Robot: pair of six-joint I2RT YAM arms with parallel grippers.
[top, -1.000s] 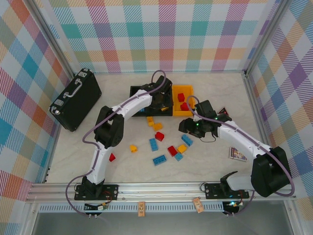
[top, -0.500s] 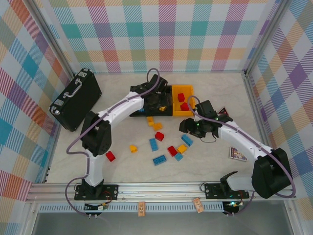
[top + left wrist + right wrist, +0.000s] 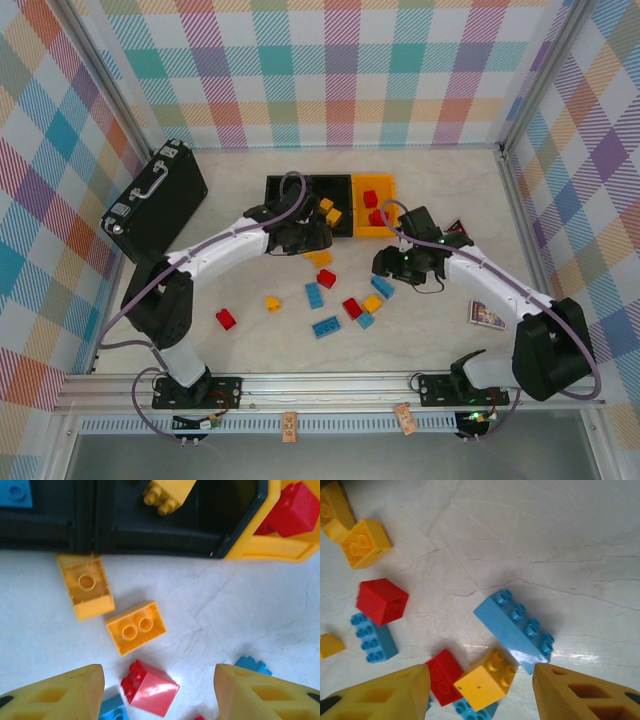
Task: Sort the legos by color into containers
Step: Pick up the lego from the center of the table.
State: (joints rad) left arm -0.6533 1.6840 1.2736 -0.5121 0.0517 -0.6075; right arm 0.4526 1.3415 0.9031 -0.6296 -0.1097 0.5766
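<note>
Black plastic sits furthest left: a case [image 3: 155, 203], well apart from the work and no part of the sort. Next come a stray red brick [image 3: 226, 319] and a small yellow brick [image 3: 272, 302], each alone on the tabletop [image 3: 450, 180].

The left tool [image 3: 159, 672] hangs just in front of the bins, fingers spread and nothing pinched. Below it lie two yellow bricks [image 3: 136, 627] side by side. They are likely its next pick, being nearest the bin they belong in.

The three bins stand touching in a row at the far side, so each colour has a short trip. The left black bin [image 3: 275, 195] holds a blue brick [image 3: 15, 492], the middle black bin [image 3: 345, 185] yellow ones [image 3: 330, 212], and the yellow bin [image 3: 390, 195] red ones [image 3: 372, 198]. Bin colour therefore does not match contents.

Most legos [image 3: 326, 326] lie loose between the arms, so the sort looks well short of half done. The right tool [image 3: 480, 667] is likewise spread and empty. It is over a tight clump where a yellow cube [image 3: 485, 679] crowds against a red block [image 3: 445, 672], with a long blue brick [image 3: 515, 630] just beside. That crowding may make a clean grasp awkward.

Far right lies a card [image 3: 487, 315].
</note>
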